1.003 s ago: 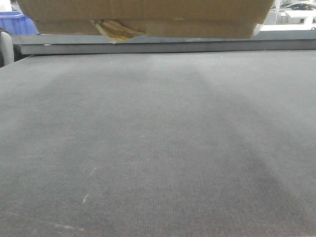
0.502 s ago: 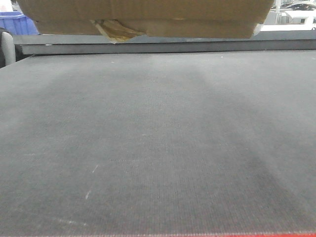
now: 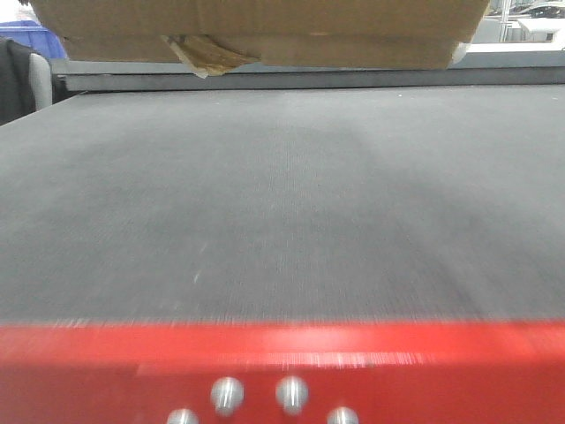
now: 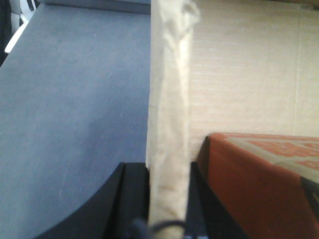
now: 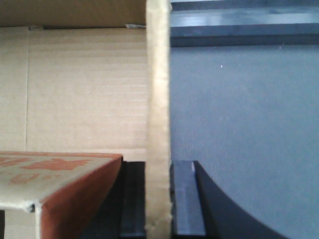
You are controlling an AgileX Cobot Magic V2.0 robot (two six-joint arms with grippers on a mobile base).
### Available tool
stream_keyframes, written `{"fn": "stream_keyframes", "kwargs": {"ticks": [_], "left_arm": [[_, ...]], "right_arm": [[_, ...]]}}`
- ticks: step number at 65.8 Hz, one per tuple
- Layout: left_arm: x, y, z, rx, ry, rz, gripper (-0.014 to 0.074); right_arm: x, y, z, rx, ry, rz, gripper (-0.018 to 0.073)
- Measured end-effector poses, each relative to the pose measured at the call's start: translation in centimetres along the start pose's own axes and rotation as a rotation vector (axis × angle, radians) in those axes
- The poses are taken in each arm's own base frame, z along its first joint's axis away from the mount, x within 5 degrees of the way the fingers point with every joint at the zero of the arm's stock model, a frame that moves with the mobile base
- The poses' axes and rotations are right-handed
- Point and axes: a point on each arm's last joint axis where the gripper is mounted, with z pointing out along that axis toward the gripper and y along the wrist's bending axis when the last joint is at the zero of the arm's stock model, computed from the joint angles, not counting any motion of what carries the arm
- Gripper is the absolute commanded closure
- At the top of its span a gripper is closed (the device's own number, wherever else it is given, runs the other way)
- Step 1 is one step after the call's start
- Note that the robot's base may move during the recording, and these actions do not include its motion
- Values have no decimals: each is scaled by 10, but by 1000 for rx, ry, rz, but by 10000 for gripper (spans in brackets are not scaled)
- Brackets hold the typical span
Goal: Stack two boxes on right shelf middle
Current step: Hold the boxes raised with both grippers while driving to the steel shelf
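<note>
A tan cardboard box (image 3: pixel 265 31) with torn yellowish-brown tape (image 3: pixel 205 53) hangs at the top of the front view, above the dark grey matte surface (image 3: pixel 282 194). My left gripper (image 4: pixel 168 172) is shut on the box's left wall (image 4: pixel 169 99). My right gripper (image 5: pixel 158 169) is shut on its right wall (image 5: pixel 158 89). Both wrist views look into the open box, where an orange-red carton (image 4: pixel 264 179) lies; it also shows in the right wrist view (image 5: pixel 55 184). The other cardboard box and the steel shelf are out of view.
A red metal edge (image 3: pixel 282 362) with round bolts runs across the bottom of the front view. A blue bin (image 3: pixel 31 37) and a dark object (image 3: pixel 18 79) sit at the far left. A grey rail (image 3: pixel 309 78) bounds the surface's far side.
The view has pulled back from the grey surface, and the red edge with bolts has come into sight at the bottom. The held box keeps its place at the top of the view.
</note>
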Motion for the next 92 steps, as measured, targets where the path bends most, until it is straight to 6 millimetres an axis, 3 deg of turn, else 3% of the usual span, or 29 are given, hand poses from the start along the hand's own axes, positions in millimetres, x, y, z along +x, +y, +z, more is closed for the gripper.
{"fn": "stream_keyframes", "kwargs": {"ticks": [92], "left_arm": [[0,0,-1,1,-3,-1,708]], "right_arm": [[-1,0,0,-1,-3,2,713]]}}
